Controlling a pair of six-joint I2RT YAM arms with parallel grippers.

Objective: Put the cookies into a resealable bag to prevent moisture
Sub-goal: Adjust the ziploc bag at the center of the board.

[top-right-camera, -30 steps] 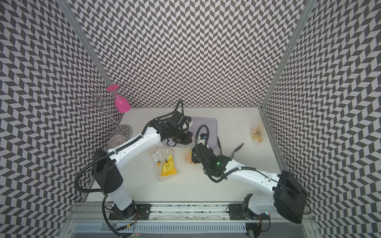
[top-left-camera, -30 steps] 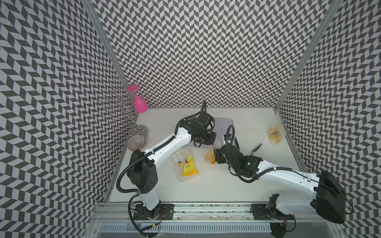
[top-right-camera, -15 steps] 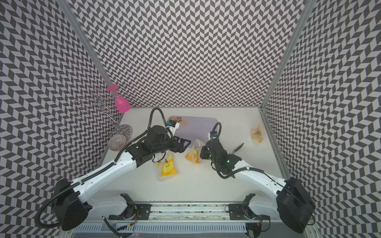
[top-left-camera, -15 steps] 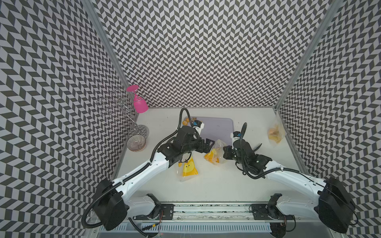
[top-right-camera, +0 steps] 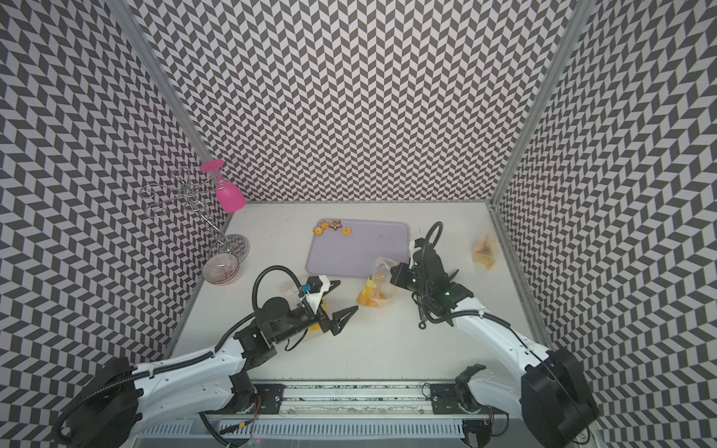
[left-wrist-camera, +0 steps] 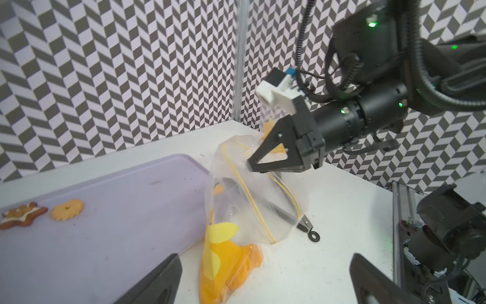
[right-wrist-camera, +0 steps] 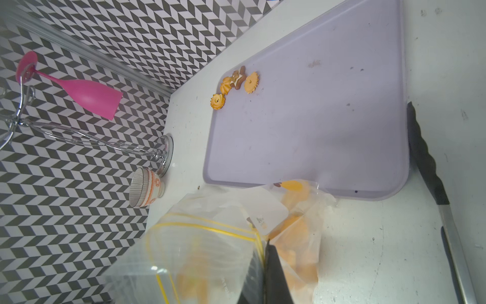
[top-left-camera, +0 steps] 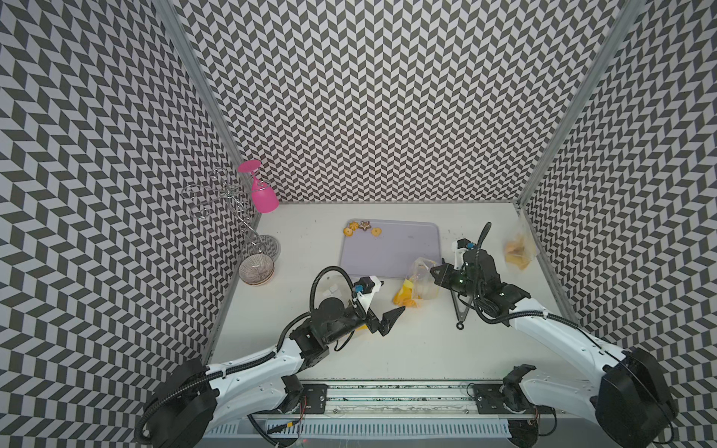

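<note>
A: Showing which stage?
B: Midway, likely. Lavender rectangular plastic tray (top-left-camera: 392, 252), centre; clear yellow-zip resealable bag (top-left-camera: 421, 277) lower right, part-filled, rim pinched by closed right gripper (left-wrist-camera: 249, 165); left gripper (top-left-camera: 391, 319) wide, empty; three orange-yellow toy cookies (top-left-camera: 364, 228) and a brown star-shaped one, tray's upper left, unbagged.

Cookies (top-left-camera: 364, 225) lie on the tray (top-left-camera: 399, 248), bag (top-left-camera: 421, 283) at its front edge.
</note>
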